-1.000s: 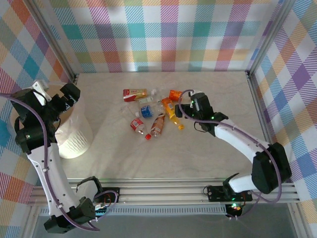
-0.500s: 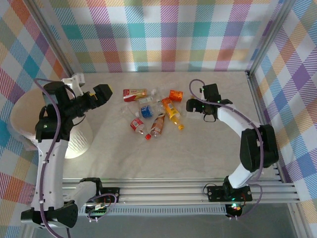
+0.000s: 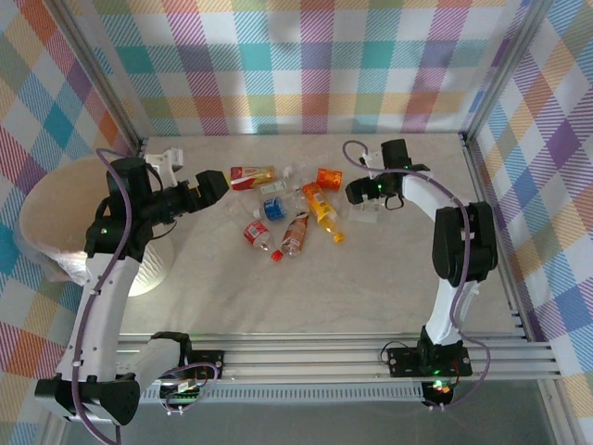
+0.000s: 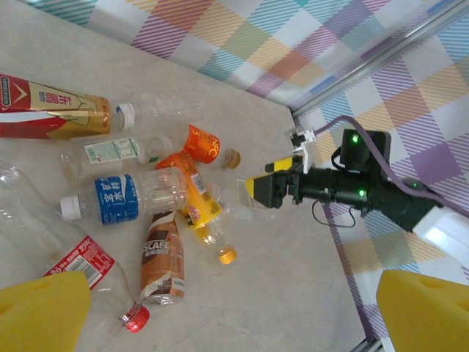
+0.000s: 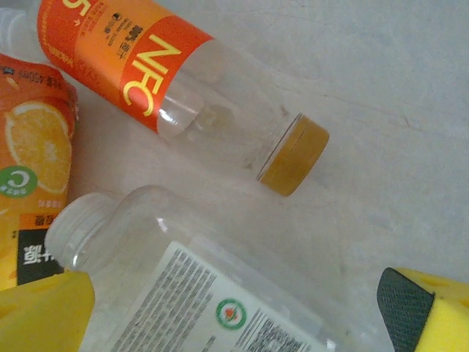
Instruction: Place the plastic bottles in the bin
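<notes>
Top view: the left gripper (image 3: 214, 184), open and empty, has swung from the bin (image 3: 42, 218) back to the bottles (image 3: 274, 209) for another pick; the right gripper (image 3: 355, 193) is open too.

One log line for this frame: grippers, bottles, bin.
left gripper: open, empty, beside red-gold bottle | right gripper: open, empty, over clear white-labelled bottle | plastic bottles: lying clustered on table | bin: left side, apart from bottles

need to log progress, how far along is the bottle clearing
Done: nothing I can confirm; the visible part of the bin shows no bottle. In hand: nothing; the left gripper and right gripper are open and empty, either side of the pile. Left: about eight plastic bottles lying on the table.
</notes>
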Controlling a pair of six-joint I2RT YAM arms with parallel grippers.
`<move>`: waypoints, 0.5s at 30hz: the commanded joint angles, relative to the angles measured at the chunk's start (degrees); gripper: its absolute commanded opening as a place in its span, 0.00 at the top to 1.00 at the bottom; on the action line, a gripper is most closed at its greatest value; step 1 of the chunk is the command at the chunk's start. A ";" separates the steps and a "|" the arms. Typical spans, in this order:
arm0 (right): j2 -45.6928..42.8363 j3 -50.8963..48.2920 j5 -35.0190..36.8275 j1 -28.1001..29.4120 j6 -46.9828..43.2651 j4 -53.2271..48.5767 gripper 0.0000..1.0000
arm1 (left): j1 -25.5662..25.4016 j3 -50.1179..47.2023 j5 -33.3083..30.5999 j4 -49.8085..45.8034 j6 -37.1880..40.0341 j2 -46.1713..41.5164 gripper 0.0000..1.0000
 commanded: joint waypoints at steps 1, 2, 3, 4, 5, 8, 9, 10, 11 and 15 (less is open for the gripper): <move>2.64 3.37 -5.66 -1.17 -6.02 -8.94 0.00 | -0.84 -0.07 -1.38 1.57 -0.93 -0.77 0.00; 2.37 2.68 -6.14 -1.18 -6.32 -9.34 0.00 | -1.02 -0.12 -2.05 1.69 -1.54 -0.57 0.00; 1.94 1.63 -6.67 -1.15 -6.44 -9.09 0.00 | -1.10 -0.21 -2.38 1.84 -2.14 -0.43 0.00; 1.53 0.63 -7.81 -1.25 -7.00 -9.15 0.00 | -1.26 -0.21 -2.86 2.04 -2.78 -0.34 0.00; 1.44 0.18 -8.62 -1.34 -8.04 -10.09 0.00 | -1.45 -0.21 -3.29 2.05 -3.14 -0.28 0.00; 1.32 0.14 -7.15 -1.34 -9.45 -13.83 0.00 | -1.91 -0.20 -4.32 2.39 -3.40 -0.24 0.00; 0.65 -0.43 -6.84 -1.40 -9.49 -14.30 0.00 | -2.03 -0.17 -4.51 2.56 -3.45 -0.13 0.00; -0.37 -1.26 -6.54 -1.43 -9.31 -14.43 0.00 | -2.10 0.03 -4.81 2.41 -3.58 0.03 0.00; -1.66 -2.42 -6.57 -1.43 -9.12 -14.00 0.00 | -2.16 0.15 -4.80 2.18 -3.64 0.15 0.00; -5.46 -7.68 -5.48 -1.34 -8.69 -10.27 0.00 | -2.47 0.15 -4.81 1.09 -3.10 0.62 0.00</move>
